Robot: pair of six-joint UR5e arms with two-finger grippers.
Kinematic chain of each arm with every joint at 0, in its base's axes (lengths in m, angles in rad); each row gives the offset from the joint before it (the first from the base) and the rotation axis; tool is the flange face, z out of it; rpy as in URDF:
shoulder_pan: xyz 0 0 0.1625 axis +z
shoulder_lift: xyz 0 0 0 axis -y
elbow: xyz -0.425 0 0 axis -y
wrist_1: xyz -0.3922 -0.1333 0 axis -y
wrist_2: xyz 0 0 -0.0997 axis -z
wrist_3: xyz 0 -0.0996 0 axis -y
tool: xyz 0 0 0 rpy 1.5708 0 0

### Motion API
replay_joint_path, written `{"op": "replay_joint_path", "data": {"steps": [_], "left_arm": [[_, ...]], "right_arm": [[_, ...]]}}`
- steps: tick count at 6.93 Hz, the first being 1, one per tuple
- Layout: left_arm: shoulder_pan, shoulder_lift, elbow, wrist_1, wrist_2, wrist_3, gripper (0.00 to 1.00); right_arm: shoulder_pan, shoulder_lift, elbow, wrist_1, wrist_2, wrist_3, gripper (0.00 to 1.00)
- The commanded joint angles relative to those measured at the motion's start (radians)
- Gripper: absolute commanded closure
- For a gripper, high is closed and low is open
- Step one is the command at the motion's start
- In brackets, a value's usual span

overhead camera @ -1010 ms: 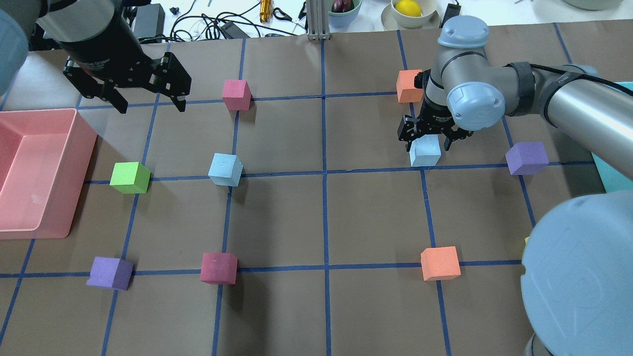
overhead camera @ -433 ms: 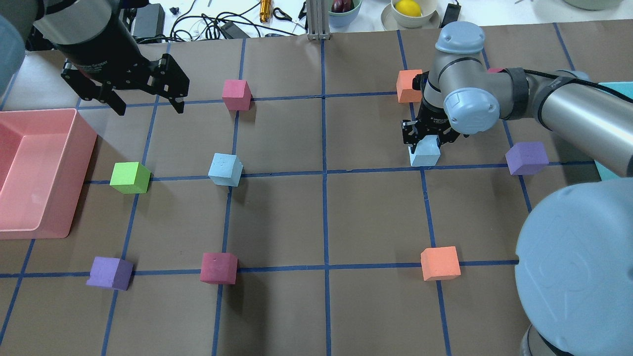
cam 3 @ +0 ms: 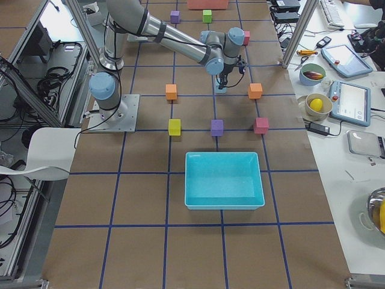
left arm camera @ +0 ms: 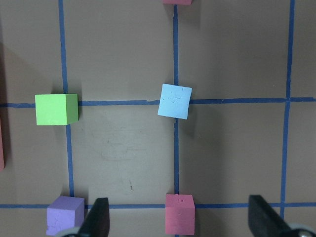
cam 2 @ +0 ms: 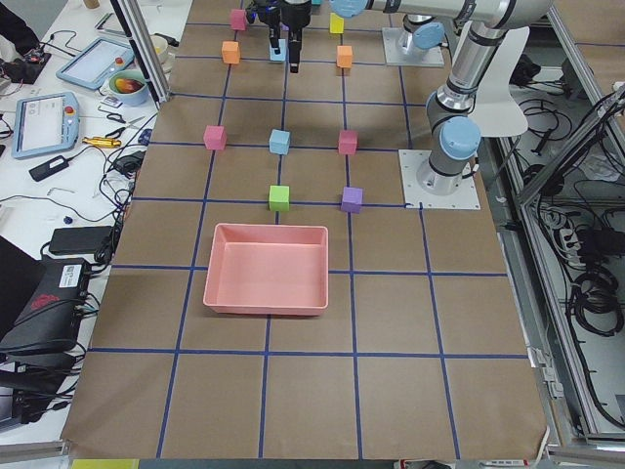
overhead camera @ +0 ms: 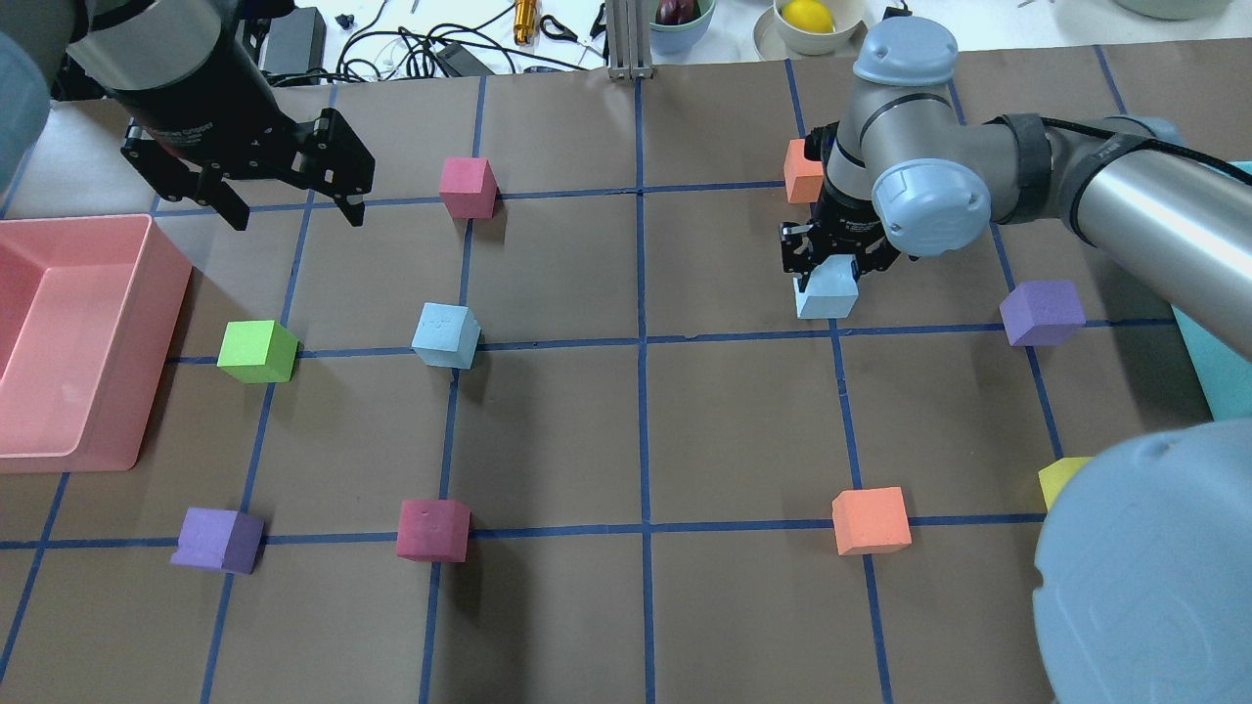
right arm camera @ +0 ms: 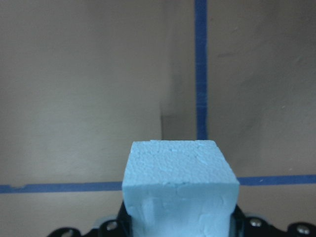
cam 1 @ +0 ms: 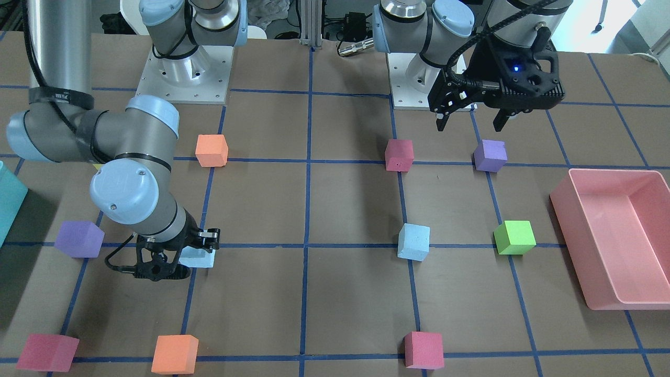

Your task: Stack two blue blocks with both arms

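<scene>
Across the worktop point(overhead camera: 743, 430), your right arm point(overhead camera: 1125, 205) has finished its grab. A second ago the right pincer point(overhead camera: 829, 274) stood spread around the right-hand blue block point(overhead camera: 827, 296). Now it is clenched on that block, which has shifted slightly toward the centre line and looks just clear of the surface, so the carry can begin. The left arm point(overhead camera: 166, 59) has barely moved, and its left pincer point(overhead camera: 296, 210) hangs released, high at the far left. The other blue block point(overhead camera: 445, 335) rests on a tape line, turned slightly off the grid. Being cubes, neither has a long axis; the held one sits square between the fingers
</scene>
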Motion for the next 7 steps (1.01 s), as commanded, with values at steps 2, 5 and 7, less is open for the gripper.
{"op": "replay_joint_path", "data": {"steps": [2, 5, 7], "left_arm": [[0.001, 0.0, 0.0, 0.0, -0.001, 0.0, 0.0], [0.0, 0.0, -0.001, 0.0, 0.0, 0.0, 0.0], [0.003, 0.0, -0.001, 0.0, 0.0, 0.0, 0.0]], "right_arm": [[0.252, -0.034, 0.003, 0.019, 0.02, 0.34, 1.0], [0.357, -0.011, 0.008, 0.014, 0.02, 0.453, 1.0], [0.385, 0.029, 0.008, -0.007, 0.021, 0.454, 1.0]]}}
